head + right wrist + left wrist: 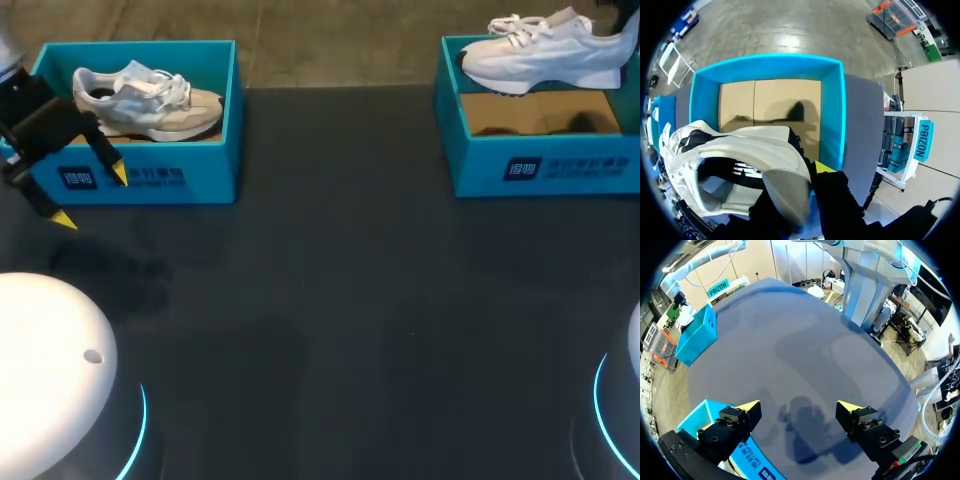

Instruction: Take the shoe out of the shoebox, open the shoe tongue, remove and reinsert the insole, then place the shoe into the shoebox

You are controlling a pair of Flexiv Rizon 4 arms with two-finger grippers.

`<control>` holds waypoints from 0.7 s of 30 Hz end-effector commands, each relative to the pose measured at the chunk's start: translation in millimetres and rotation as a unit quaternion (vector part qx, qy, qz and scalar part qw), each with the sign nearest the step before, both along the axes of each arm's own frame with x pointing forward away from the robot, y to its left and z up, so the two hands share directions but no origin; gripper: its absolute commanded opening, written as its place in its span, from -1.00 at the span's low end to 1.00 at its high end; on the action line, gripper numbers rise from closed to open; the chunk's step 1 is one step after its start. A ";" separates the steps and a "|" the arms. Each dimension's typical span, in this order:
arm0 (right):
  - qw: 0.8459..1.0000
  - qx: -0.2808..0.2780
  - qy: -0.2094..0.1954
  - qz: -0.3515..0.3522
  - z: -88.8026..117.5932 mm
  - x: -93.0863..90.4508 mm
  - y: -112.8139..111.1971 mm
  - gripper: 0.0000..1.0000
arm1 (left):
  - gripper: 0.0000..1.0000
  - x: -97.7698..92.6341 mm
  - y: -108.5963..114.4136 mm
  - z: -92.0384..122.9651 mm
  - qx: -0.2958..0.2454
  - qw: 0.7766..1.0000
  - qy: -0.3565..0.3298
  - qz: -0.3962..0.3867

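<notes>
Head view. Finds the white shoe (550,50) raised over the far side of the right shoebox (540,165), clear of its cardboard floor; gives only a glimpse of the right tool at the heel. Shows the left tool (90,197) spread wide and empty, hanging over the counter (340,300) just in front of the left shoebox (150,180), with a beige shoe (150,100) lying inside.

Left wrist view. Confirms yellow tips well apart with nothing between and bare counter ahead. Catches only a corner of the left shoebox beside one finger.

Right wrist view. Reveals the right tool (802,175) clamped on the white shoe's heel, one yellow tip outside the collar, the other hidden. Looks like step one, the taking out, nearly done. Next calls for carrying clear of the blue walls, setting down on open counter, then bringing the left tool across for the tongue.
</notes>
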State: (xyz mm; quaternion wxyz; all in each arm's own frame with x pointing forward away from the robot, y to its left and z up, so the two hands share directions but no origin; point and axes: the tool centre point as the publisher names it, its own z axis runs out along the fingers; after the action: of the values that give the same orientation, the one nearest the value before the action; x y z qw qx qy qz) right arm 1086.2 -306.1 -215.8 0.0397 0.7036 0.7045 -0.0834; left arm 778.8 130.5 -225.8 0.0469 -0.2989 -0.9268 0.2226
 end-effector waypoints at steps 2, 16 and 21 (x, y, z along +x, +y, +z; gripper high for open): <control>1.000 -0.004 0.007 0.004 -5.0 9.0 -3.8 -1.00 | 1.00 -0.7 0.6 -0.2 0.001 1.000 -0.001 0.000; 1.000 0.006 0.011 -0.001 -32.3 11.3 -15.5 -1.00 | 1.00 -0.7 0.6 -0.2 0.001 1.000 -0.001 0.000; 1.000 0.001 0.020 -0.005 -42.4 7.2 -15.1 -1.00 | 1.00 -0.7 0.6 -0.2 0.001 1.000 -0.001 0.000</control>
State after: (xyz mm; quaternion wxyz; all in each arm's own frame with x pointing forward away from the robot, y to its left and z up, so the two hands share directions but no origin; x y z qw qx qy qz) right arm 1091.0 -321.4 -254.0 0.0274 0.7043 0.7032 -0.0935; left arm 778.8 130.5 -225.8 0.0469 -0.2989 -0.9268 0.2226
